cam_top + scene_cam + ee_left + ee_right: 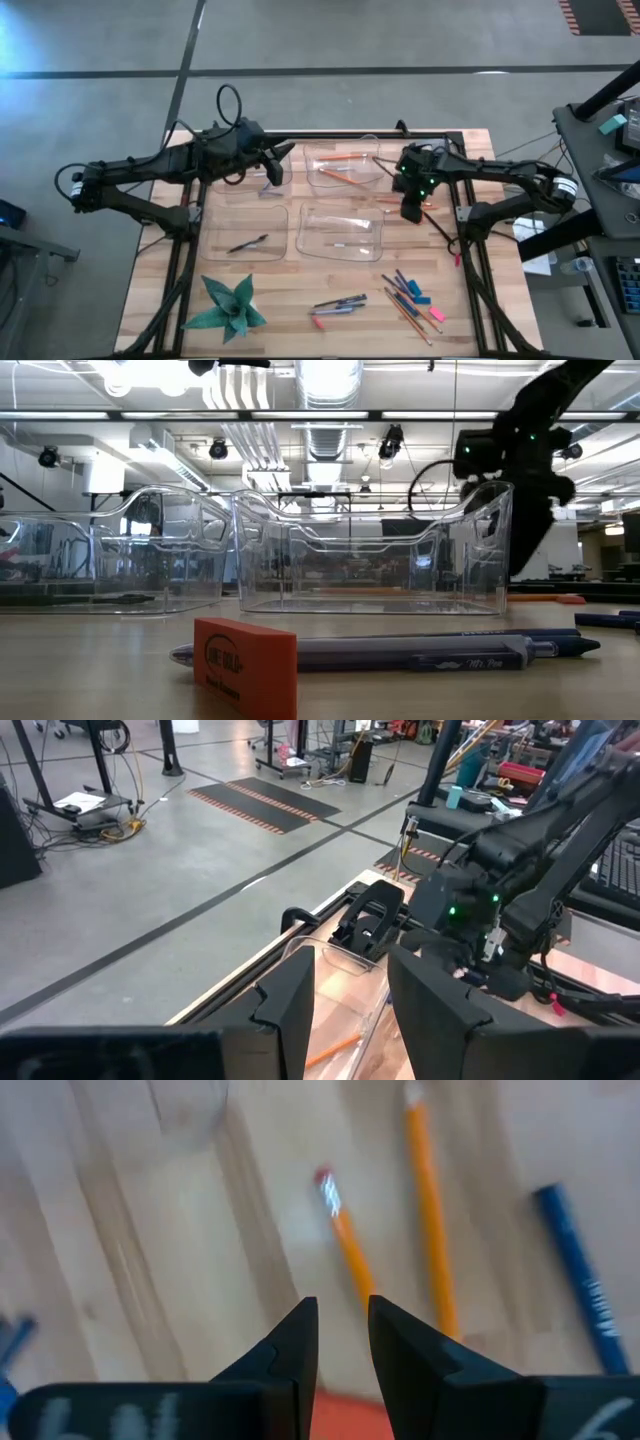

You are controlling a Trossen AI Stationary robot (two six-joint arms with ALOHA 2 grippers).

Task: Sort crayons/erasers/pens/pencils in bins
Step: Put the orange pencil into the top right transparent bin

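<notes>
Four clear bins stand mid-table. The far right bin (345, 165) holds orange pencils (338, 172); the near left bin (245, 232) holds a dark pen (248, 243). My right gripper (410, 212) points steeply down over a red-orange piece on the wood just right of the bins, open by a narrow gap (342, 1305) with nothing between its fingers. Two loose orange pencils (350, 1250) (430, 1210) and a blue stick (580, 1280) lie flat on the table beyond its fingertips. My left gripper (283, 165) hangs raised at the far left bin, open and empty (350, 965).
Near the front edge lie loose pens (340, 303), a pink eraser (320, 322), and a pile of pencils, blue sticks and erasers (410, 295). A green paper star (228, 305) sits near left. An orange eraser (245, 665) and a blue pen (400, 652) lie close to the low camera.
</notes>
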